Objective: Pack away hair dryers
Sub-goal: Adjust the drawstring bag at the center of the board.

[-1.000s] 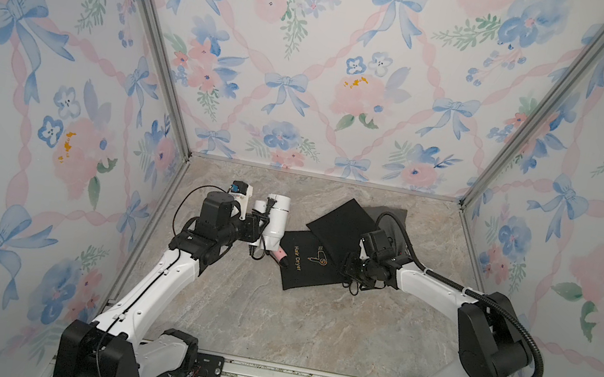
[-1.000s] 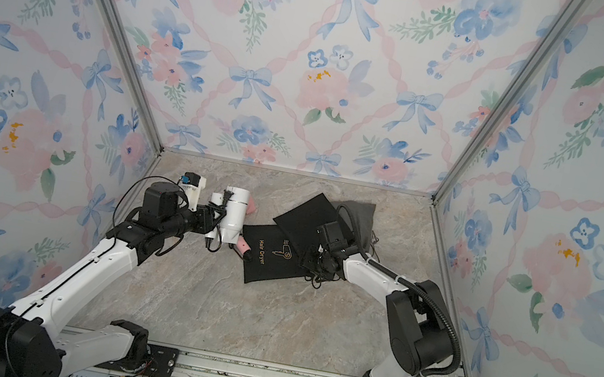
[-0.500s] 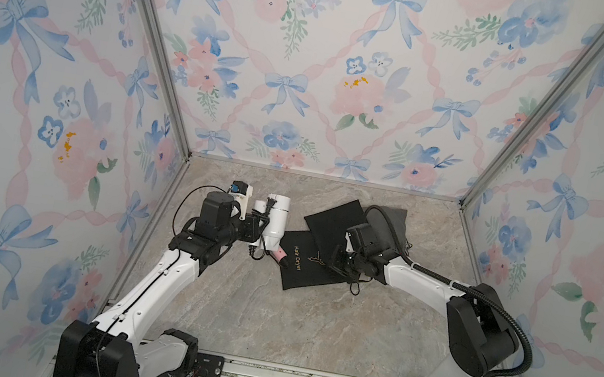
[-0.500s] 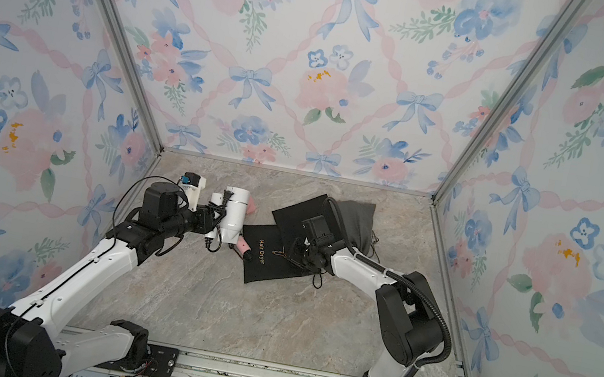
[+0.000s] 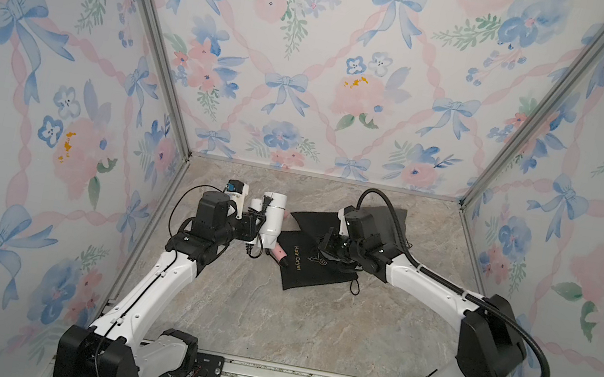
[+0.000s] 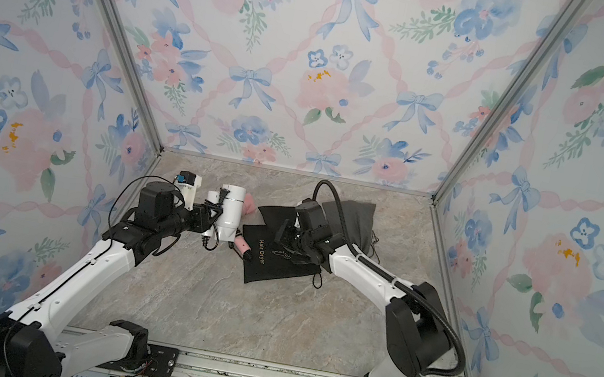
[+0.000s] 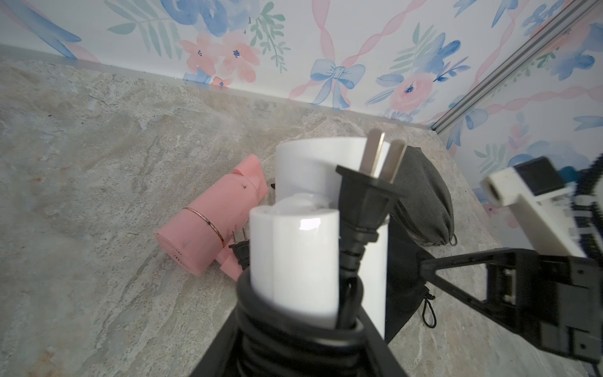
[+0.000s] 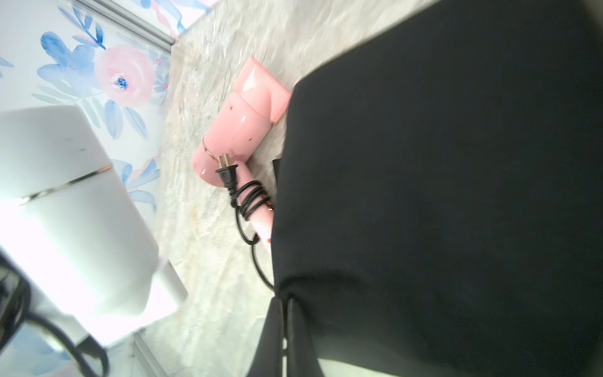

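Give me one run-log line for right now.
left tool: shut on white hair dryer, by handle | right tool: shut on black pouch | pink hair dryer: lying on table

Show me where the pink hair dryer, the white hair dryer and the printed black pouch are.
pink hair dryer (image 7: 208, 225): left wrist view, on its barrel.
white hair dryer (image 5: 273, 218): in a top view, on its barrel.
printed black pouch (image 5: 318, 277): in a top view, on bare cloth.

Right claw (image 5: 326, 244) swung inward, clamping black pouch (image 5: 307, 219).

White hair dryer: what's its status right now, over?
Left fingers shut on white hair dryer handle, held aloft. Right fingers shut, pinching black pouch. Pink hair dryer lies between, beside pouch.
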Available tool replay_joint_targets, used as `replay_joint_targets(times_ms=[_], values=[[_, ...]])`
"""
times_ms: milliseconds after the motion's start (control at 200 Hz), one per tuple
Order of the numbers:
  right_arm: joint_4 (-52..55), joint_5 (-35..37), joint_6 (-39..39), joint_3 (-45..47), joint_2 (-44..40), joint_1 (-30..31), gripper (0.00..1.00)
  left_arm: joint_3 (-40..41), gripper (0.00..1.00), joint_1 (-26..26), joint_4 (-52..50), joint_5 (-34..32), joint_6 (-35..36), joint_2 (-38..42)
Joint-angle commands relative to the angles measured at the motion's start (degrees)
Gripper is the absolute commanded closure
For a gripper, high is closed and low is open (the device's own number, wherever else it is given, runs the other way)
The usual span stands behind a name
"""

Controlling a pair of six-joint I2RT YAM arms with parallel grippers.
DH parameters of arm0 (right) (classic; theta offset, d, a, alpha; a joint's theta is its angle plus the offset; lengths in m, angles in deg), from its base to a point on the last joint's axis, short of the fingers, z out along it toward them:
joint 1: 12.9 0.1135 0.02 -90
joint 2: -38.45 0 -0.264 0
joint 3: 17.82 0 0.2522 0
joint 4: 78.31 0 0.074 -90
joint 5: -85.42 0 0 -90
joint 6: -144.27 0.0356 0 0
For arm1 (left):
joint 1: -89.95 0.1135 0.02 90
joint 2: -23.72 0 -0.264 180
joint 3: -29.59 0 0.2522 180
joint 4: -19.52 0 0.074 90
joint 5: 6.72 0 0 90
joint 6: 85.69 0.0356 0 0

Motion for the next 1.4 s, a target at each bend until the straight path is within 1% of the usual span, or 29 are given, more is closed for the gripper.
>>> replay_joint_targets(times_ms=[0, 45, 65, 90, 145, 165, 195, 240, 265, 365, 465, 575, 645, 715, 825, 845, 935, 985, 1040, 1115, 1395], values=[[9.7, 3.8, -13.4, 3.3, -4.6, -2.2, 0.72, -0.1, 0.97, 0.2, 3.4, 1.5, 0.6, 0.7], [13.1, 3.1, -16.7, 3.1, -4.6, -2.3, 0.44, -0.2, 0.97, 0.2, 3.5, 1.6, 0.6, 0.6], [14.5, 2.5, -18.3, 3.0, -5.7, -2.2, 0.36, -0.2, 0.97, 0.2, 3.4, 1.7, 0.6, 0.5], [16.6, 2.0, -20.1, 2.4, -6.1, -1.9, 0.31, -0.3, 0.97, 0.2, 3.4, 1.7, 0.6, 0.4], [19.9, 1.8, -22.7, 1.5, -6.2, -1.1, 0.25, -0.4, 0.97, 0.1, 3.4, 1.9, 0.6, 0.3], [20.1, 0.7, -23.8, 1.6, -6.3, -0.9, 0.21, -0.4, 0.97, 0.2, 3.4, 1.9, 0.5, 0.3], [20.7, -1.7, -24.8, 1.4, -6.3, -0.7, 0.18, -0.4, 0.97, 0.1, 3.4, 2.0, 0.6, 0.3], [21.9, -2.3, -25.3, 1.0, -6.4, -0.5, 0.18, -0.3, 0.97, 0.1, 3.5, 1.9, 0.5, 0.4], [22.5, -2.0, -25.8, 1.0, -6.7, -0.4, 0.19, -0.3, 0.97, 0.0, 3.4, 1.9, 0.5, 0.4], [24.4, 1.1, -28.4, 0.8, -7.9, -1.1, 0.22, -0.2, 0.97, -0.7, 3.4, 1.7, 0.4, 0.7], [26.2, 6.9, -34.6, 0.9, -8.4, -1.6, 0.26, -0.1, 0.97, -2.2, 3.4, 1.2, 0.3, 1.1], [26.4, 9.2, -40.6, 1.2, -7.2, -2.7, 0.28, -0.2, 0.97, -4.3, 3.4, 0.6, 0.1, 1.2], [24.8, 9.9, -44.6, 2.0, -6.4, -2.6, 0.28, -0.1, 0.97, -5.1, 3.4, 0.4, 0.0, 1.5], [22.6, 9.5, -47.8, 2.8, -5.7, -2.1, 0.3, 0.0, 0.97, -5.4, 3.4, 0.4, -0.2, 1.4], [17.4, 9.5, -52.7, 4.5, -5.2, 0.5, 0.33, 0.0, 0.96, -5.6, 3.4, 0.2, -0.2, 1.6], [16.6, 9.4, -53.5, 4.6, -3.5, 1.0, 0.33, 0.0, 0.96, -5.5, 3.4, 0.2, -0.2, 1.5], [13.7, 9.4, -56.9, 5.2, -0.8, 2.8, 0.35, -0.2, 0.96, -5.6, 3.4, -0.2, -0.2, 1.6], [12.1, 9.9, -58.0, 5.5, 0.5, 3.3, 0.37, -0.3, 0.96, -5.5, 3.4, -0.4, -0.3, 1.7], [10.0, 8.6, -59.2, 6.1, 1.6, 3.6, 0.39, -0.3, 0.96, -5.6, 3.4, -0.6, -0.2, 1.7], [8.0, 8.1, -60.1, 6.1, 3.5, 3.8, 0.39, -0.2, 0.96, -5.5, 3.3, -0.7, -0.2, 1.8], [7.8, 4.2, -59.7, 3.0, 10.6, 4.5, 0.38, -0.2, 0.96, -4.8, 3.3, -1.1, -0.2, 2.0]])
